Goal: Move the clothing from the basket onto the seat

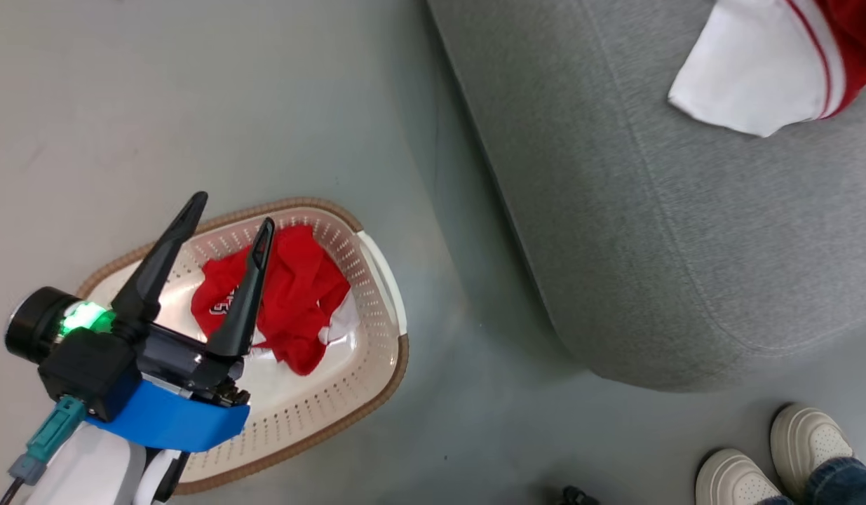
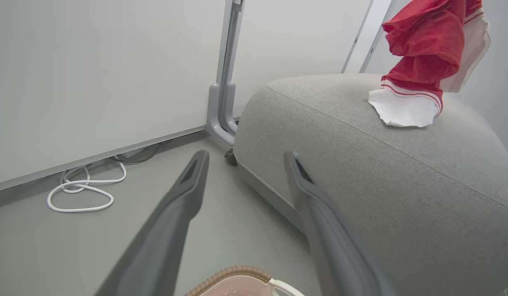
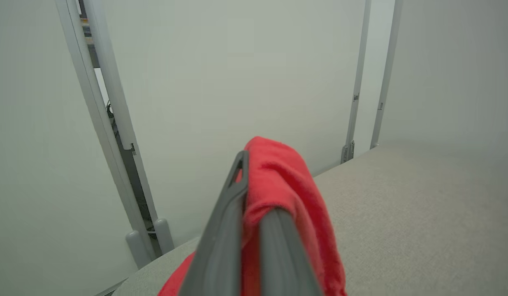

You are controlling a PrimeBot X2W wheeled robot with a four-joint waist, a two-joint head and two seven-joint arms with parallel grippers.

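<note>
The basket [image 1: 396,365] stands on the floor at lower left, and its rim [image 2: 237,272] shows at the bottom of the left wrist view. Red and white clothing [image 1: 299,294] lies crumpled inside it. My left gripper [image 1: 233,210] hovers open over the basket, nothing between its fingers [image 2: 246,154]. The grey seat [image 1: 650,210] fills the right side. My right gripper [image 3: 257,183] is shut on a red garment [image 3: 286,181] above the seat [image 3: 422,213]. That garment [image 2: 422,49] hangs down, its white end resting on the seat [image 2: 402,185]; the head view catches it at top right [image 1: 755,70].
A person's pale shoes [image 1: 776,463] stand on the floor at lower right, near the seat's corner. White wall panels with a grey post [image 2: 225,102] rise behind the seat. A looped white cable [image 2: 81,191] lies on the floor by the wall.
</note>
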